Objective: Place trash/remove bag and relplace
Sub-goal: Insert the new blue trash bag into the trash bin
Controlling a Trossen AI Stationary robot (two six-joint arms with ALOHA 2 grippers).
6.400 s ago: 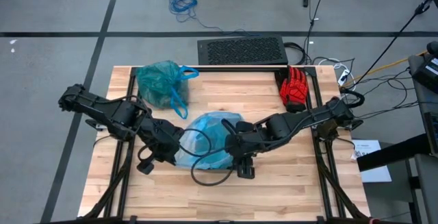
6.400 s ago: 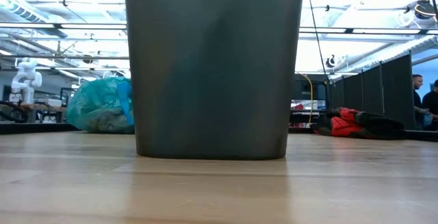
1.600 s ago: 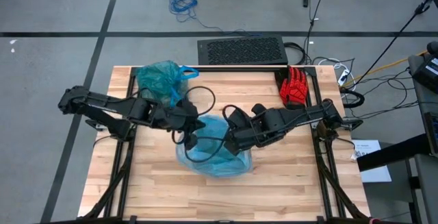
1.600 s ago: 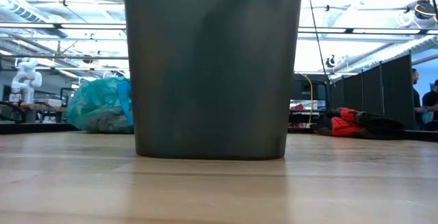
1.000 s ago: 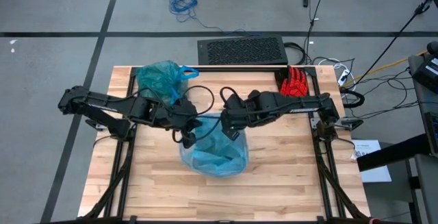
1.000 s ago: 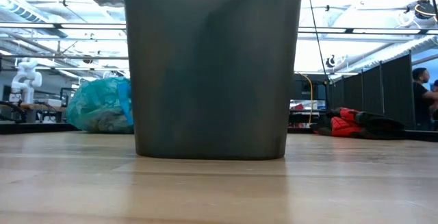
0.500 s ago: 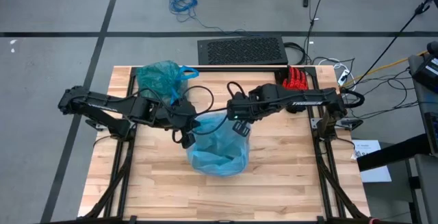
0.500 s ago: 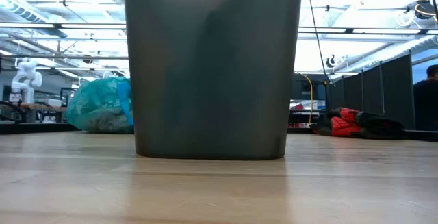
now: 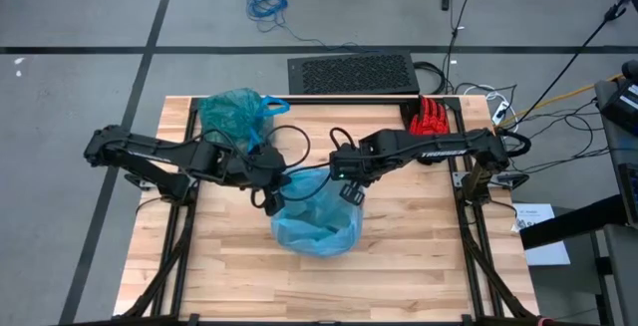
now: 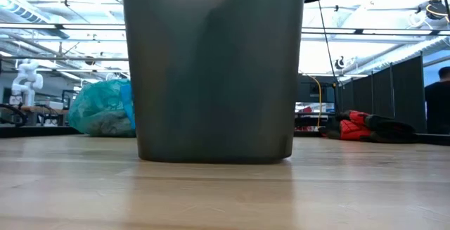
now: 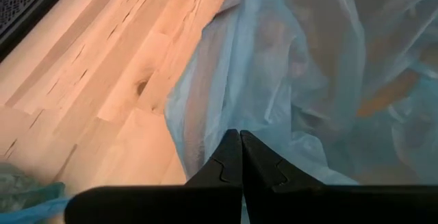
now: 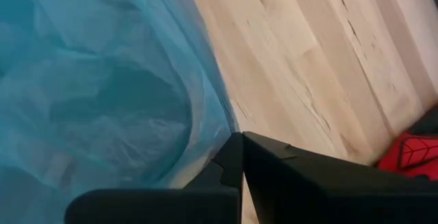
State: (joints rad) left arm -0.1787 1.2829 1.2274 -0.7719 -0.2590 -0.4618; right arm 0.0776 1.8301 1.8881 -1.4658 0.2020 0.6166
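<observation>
Two end effectors, left (image 9: 274, 194) and right (image 9: 348, 182), pinched on pale blue liner (image 9: 317, 221) over bin (image 10: 214, 68). Could tear or slip from uneven pull. Teal bag (image 9: 233, 119) parked at bench (image 9: 399, 266) far-left corner.

Teal-green bag, filled, back-left of your table.
You have the thin see-through dark teal-green plastic bag (image 9: 235, 119) sitting bunched and rounded on the wood, bright blue handle loops (image 9: 267, 107) trailing at its side; contents too blurred to identify from the low view (image 10: 104, 109).
</observation>
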